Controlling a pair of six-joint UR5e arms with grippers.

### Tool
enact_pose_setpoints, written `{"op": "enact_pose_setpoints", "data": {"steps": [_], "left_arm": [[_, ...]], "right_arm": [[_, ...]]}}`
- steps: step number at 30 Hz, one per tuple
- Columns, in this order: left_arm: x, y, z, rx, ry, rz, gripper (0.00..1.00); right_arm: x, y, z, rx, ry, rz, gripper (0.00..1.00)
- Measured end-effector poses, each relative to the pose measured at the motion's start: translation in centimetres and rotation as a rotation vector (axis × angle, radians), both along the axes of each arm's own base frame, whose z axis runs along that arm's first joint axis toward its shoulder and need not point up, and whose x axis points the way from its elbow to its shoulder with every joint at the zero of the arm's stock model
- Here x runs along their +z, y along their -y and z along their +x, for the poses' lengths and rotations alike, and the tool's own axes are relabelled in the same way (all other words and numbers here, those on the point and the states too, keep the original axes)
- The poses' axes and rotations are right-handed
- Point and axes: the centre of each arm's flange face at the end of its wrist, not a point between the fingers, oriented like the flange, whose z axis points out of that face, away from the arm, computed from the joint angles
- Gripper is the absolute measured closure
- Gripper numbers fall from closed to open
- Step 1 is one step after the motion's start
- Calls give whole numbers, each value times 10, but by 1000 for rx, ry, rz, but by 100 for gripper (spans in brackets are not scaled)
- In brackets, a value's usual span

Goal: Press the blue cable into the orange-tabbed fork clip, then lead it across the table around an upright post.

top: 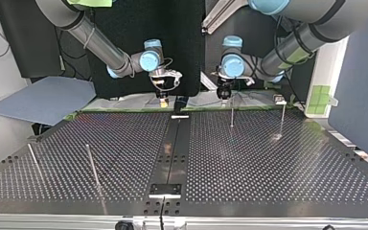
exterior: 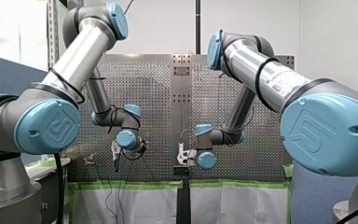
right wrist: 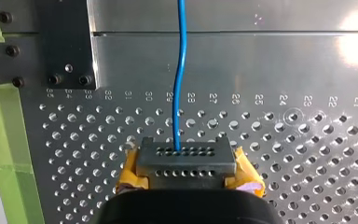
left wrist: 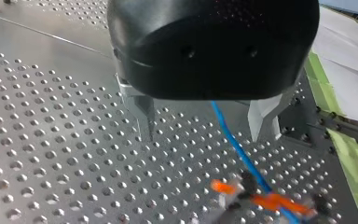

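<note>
In the left wrist view my left gripper (left wrist: 205, 135) is open, its metal fingers (left wrist: 142, 114) set wide just above the perforated table. The blue cable (left wrist: 235, 144) runs loose between them, touching neither, to the orange-tabbed fork clip (left wrist: 261, 199) just ahead. In the right wrist view my right gripper (right wrist: 182, 161), with yellow pads, is shut on a dark block with rows of holes, from which the blue cable (right wrist: 181, 70) leads straight ahead over the table. In the top view my left gripper (top: 224, 93) hangs near the far edge, with my right gripper (top: 162, 98) to its left.
Thin upright posts stand on the table in the top view: two (top: 232, 115) (top: 282, 117) near my left gripper, two more (top: 34, 160) (top: 93, 165) at the near left. A dark centre strip (top: 175, 143) splits the table. Green tape (right wrist: 9, 140) lines the edge.
</note>
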Motion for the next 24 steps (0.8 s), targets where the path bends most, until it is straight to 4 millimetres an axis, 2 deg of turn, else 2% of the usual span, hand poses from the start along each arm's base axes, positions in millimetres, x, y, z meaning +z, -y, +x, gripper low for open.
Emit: {"op": "enact_pose_setpoints", "data": {"steps": [6,12,24], "left_arm": [[-10,2,10,17,-25,15,0],[-6,5,19,35,-20,24,0],[-4,11,19,22,-14,42,0]], "right_arm": [[0,-1,1,2,-1,0,100],[0,-1,1,3,-4,-1,100],[0,-1,1,3,-5,-2,100]]}}
